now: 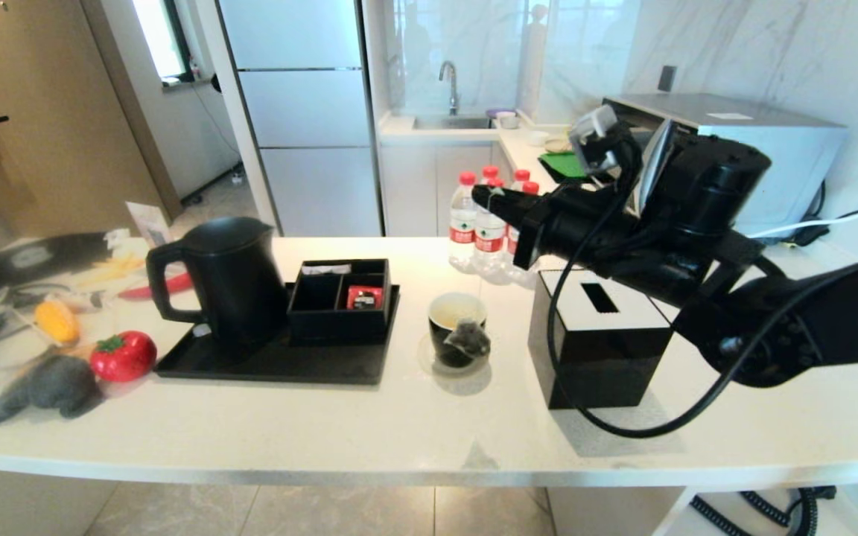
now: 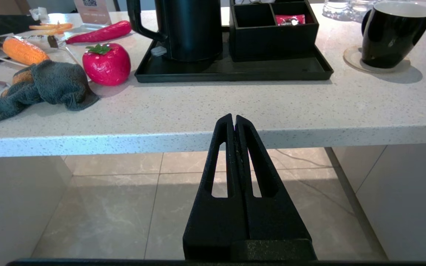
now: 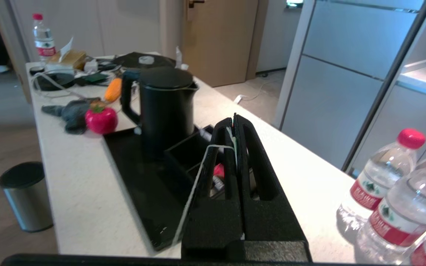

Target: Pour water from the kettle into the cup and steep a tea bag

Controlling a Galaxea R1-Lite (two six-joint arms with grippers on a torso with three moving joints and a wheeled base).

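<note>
The black kettle (image 1: 224,279) stands upright on a black tray (image 1: 272,368), lid closed. To its right the black cup (image 1: 456,321) sits on a coaster. My right gripper (image 1: 482,196) hovers high above the cup, shut on the tag end of the tea bag's white string (image 3: 194,184). The grey-green tea bag (image 1: 468,339) dangles low against the cup's front; whether it touches I cannot tell. Pale yellowish liquid shows in the cup. My left gripper (image 2: 234,117) is shut on nothing, parked just off the counter's front edge, facing the kettle (image 2: 190,29) and cup (image 2: 392,33).
A black compartment box (image 1: 339,298) with a red packet shares the tray. A black tissue box (image 1: 600,342) stands right of the cup, under my right arm. Red-capped bottles (image 1: 485,223) stand behind. A toy tomato (image 1: 124,356) and grey cloth (image 1: 49,387) lie left.
</note>
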